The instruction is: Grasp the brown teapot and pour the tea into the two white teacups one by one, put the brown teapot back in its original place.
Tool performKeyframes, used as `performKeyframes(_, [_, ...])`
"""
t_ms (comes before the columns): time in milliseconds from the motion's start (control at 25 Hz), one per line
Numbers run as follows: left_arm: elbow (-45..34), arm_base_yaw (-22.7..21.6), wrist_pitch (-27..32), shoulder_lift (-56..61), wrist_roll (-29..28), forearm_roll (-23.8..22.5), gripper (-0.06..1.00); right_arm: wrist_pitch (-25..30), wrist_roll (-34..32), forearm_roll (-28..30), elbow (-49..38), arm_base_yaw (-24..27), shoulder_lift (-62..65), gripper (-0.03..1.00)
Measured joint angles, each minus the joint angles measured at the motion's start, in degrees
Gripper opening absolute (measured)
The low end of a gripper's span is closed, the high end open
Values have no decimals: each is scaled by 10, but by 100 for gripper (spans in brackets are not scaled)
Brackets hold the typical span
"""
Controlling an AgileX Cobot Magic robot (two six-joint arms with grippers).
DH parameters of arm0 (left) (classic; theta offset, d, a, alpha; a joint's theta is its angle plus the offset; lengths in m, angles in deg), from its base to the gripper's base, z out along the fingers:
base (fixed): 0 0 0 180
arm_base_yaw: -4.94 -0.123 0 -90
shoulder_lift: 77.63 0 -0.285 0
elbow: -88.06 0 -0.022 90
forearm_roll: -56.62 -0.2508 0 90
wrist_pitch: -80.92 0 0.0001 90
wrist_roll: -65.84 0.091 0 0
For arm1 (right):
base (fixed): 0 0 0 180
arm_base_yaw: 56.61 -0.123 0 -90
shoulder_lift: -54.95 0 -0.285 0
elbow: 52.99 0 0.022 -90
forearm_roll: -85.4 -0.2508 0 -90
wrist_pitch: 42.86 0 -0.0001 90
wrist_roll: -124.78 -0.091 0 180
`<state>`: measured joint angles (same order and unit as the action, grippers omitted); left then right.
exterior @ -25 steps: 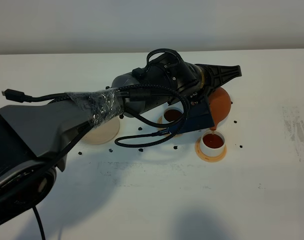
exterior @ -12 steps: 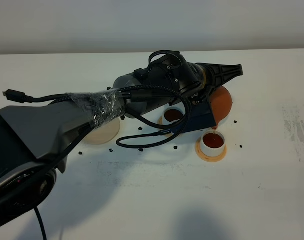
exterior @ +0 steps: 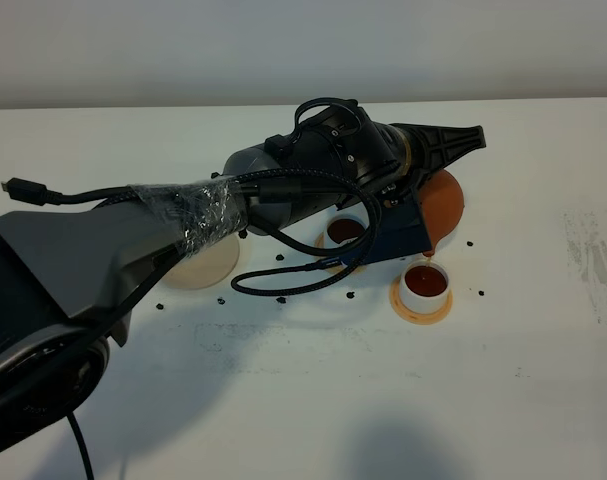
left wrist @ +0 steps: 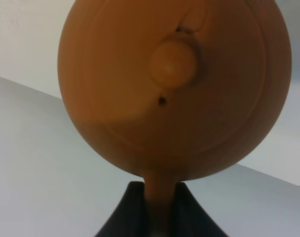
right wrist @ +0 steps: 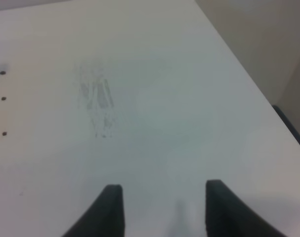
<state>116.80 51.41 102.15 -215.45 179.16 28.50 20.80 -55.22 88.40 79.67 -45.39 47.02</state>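
Between the fingertips of the left gripper (left wrist: 157, 217), the brown teapot (left wrist: 174, 84) is being held by its loop handle, the jaws clamped tight on it. The pot is tipping forward beyond the gripper, lid knob facing the wrist camera. From above, the left gripper (exterior: 415, 196) is reaching across the table (exterior: 303, 400), with the teapot (exterior: 445, 203) just past its tip. Directly below the spout, a white teacup (exterior: 426, 283) holding dark tea is sitting on a tan coaster (exterior: 420, 309). Nearer the arm, the second teacup (exterior: 344, 230) is also showing dark tea. Further back along the arm, the pale beige disc (exterior: 205, 268) is lying bare. The right gripper (right wrist: 162, 210) is hovering with its jaws parted, grasping nothing.
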Motion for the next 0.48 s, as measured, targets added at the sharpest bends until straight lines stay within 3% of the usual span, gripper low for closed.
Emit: performKeyframes(480, [0, 0, 10, 0, 0, 21, 9, 0, 0, 0, 0, 0, 0, 40])
